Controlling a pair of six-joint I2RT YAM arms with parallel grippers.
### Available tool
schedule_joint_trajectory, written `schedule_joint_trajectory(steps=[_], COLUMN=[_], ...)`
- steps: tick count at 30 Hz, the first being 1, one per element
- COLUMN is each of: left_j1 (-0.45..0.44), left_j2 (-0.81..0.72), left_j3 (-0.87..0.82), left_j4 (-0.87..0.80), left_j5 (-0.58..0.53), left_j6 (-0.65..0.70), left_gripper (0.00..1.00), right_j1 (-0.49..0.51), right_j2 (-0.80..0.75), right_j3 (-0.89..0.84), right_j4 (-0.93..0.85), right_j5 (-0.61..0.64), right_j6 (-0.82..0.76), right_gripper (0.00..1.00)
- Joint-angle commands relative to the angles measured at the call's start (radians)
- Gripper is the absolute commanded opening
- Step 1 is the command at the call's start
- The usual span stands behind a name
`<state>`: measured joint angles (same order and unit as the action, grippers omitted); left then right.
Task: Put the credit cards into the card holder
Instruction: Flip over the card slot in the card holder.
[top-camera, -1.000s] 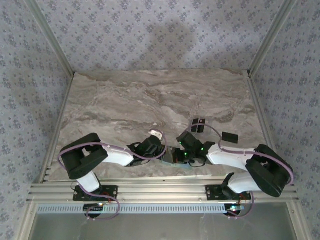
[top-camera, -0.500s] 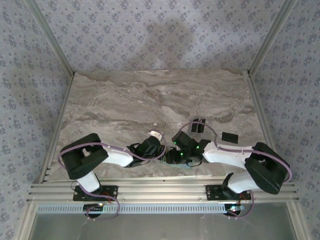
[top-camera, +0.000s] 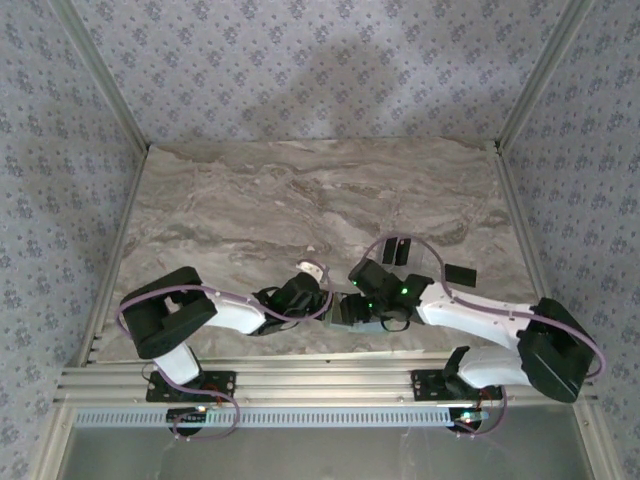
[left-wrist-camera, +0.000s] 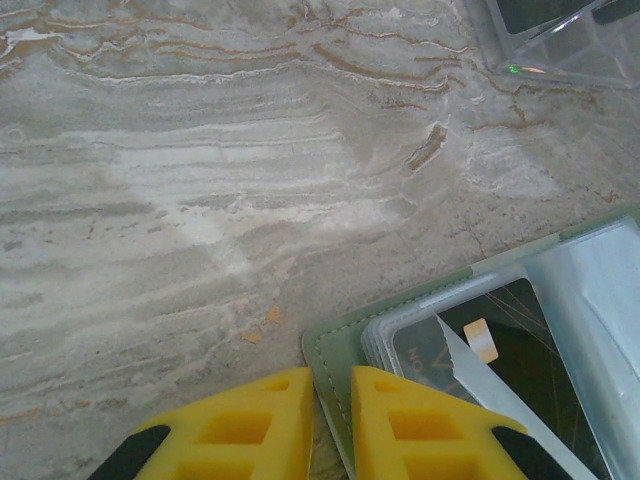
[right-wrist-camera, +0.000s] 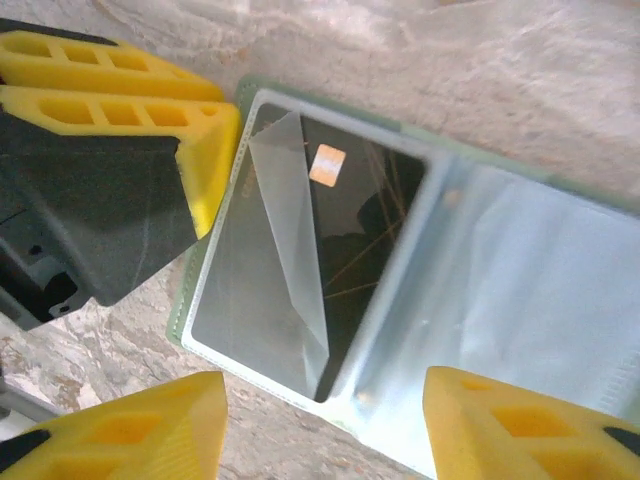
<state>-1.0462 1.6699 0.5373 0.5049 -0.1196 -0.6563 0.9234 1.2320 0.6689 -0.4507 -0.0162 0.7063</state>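
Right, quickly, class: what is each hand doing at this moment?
Left hand: closed on the edge of the card holder.
Right hand: open, holding nothing.

Marble table (top-camera: 250, 200) under open card holder (right-wrist-camera: 530, 270), loose credit cards (top-camera: 397, 250).

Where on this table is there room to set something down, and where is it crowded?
Free: the far half of the table, between its far edge and the loose credit cards, and the left strip beyond the left arm. Crowded: near centre, where left gripper and right gripper meet over the card holder.
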Motion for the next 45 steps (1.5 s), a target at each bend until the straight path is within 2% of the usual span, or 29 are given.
schedule_joint_trajectory(steps=[1,4,13,21,26,31,38,45], left_j1=[-0.008,-0.007,-0.005,0.001,0.001,0.002,0.002,0.002], left_j2=[0.079,0.082,0.088,0.088,0.088,0.087,0.104,0.115], left_j3=[-0.043,-0.040,-0.038,-0.036,-0.037,-0.038,-0.039,-0.037], left_j4=[-0.149,-0.147,-0.142,-0.143,-0.143,-0.144,-0.130,-0.122], left_j5=[0.133,0.138,0.147,0.155,0.156,0.158,0.170,0.172], left_j6=[-0.027,-0.026,-0.019,-0.014,-0.012,-0.010,-0.014,-0.013], left_gripper=[0.18,0.18,0.18,0.18,0.18,0.18,0.18,0.18], right_j1=[-0.014,-0.028,-0.064,-0.071,-0.068,-0.062,-0.052,-0.039], right_j2=[-0.035,-0.015,0.120,0.206,0.231,0.235,0.160,0.116], right_j3=[0.027,0.038,0.060,0.036,0.018,0.004,0.023,0.062], right_j4=[-0.123,-0.143,-0.130,-0.062,-0.034,-0.013,-0.039,-0.088], right_j5=[0.090,0.124,0.174,0.185,0.175,0.167,0.183,0.210], right_j6=[-0.023,-0.036,-0.053,-0.034,-0.022,-0.012,-0.022,-0.038], right_gripper=[0.44,0.41,0.49,0.47,0.38,0.23,0.00,0.00])
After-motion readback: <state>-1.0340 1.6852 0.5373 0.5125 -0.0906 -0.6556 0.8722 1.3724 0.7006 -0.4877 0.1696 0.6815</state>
